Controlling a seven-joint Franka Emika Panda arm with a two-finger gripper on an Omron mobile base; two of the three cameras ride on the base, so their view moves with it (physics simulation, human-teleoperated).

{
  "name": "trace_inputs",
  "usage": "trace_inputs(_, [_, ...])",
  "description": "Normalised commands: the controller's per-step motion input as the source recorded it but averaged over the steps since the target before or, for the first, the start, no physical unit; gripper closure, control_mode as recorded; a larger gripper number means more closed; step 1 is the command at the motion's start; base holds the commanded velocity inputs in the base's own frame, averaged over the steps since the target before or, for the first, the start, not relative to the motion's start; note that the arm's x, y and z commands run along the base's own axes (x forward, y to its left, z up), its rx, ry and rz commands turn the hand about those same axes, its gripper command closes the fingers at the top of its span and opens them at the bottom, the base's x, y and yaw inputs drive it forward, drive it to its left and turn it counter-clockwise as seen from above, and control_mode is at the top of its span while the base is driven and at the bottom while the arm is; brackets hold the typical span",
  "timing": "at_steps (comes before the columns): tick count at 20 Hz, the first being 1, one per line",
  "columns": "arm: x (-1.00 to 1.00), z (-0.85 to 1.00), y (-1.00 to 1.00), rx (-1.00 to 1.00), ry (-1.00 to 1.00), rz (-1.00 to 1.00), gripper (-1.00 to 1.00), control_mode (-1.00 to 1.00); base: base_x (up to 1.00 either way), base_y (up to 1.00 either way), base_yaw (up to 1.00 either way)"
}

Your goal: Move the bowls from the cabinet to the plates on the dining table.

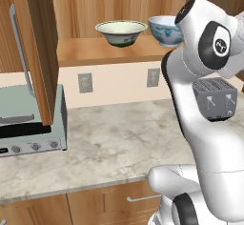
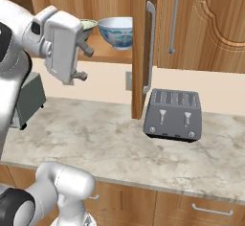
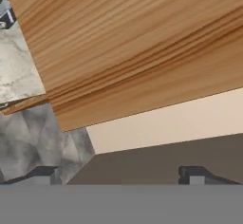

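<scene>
Kitchen cabinet [image 1: 95, 52], two bowls [image 1: 121, 32], jaws apart

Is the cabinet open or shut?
Open. The cabinet door stands swung out edge-on, and both bowls sit exposed on its shelf.

The cabinet shelf [image 1: 95, 52] carries the green-banded bowl [image 1: 121, 32], with the blue-patterned bowl [image 1: 165, 29] just beside it at 3 o'clock. Below, the marble counter [image 2: 110, 143] bears a grey toaster [image 2: 173, 115] and a toaster oven [image 1: 31, 124].
</scene>
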Motion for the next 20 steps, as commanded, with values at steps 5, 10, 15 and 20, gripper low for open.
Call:
trace_inputs(5, [-0.44, 0.01, 0.69, 0.14, -0.19, 0.04, -1.00, -1.00, 0.00, 0.00, 0.00])
trace_inputs(10, [-0.48, -0.05, 0.71, 0.15, -0.16, 0.19, -1.00, -1.00, 0.00, 0.00, 0.00])
trace_inputs(15, [0.08, 0.00, 0.30, 0.16, -0.14, 0.26, -1.00, -1.00, 0.00, 0.00, 0.00])
trace_inputs(20, [0.59, 0.00, 0.00, 0.19, -0.13, 0.29, -1.00, -1.00, 0.00, 0.00, 0.00])
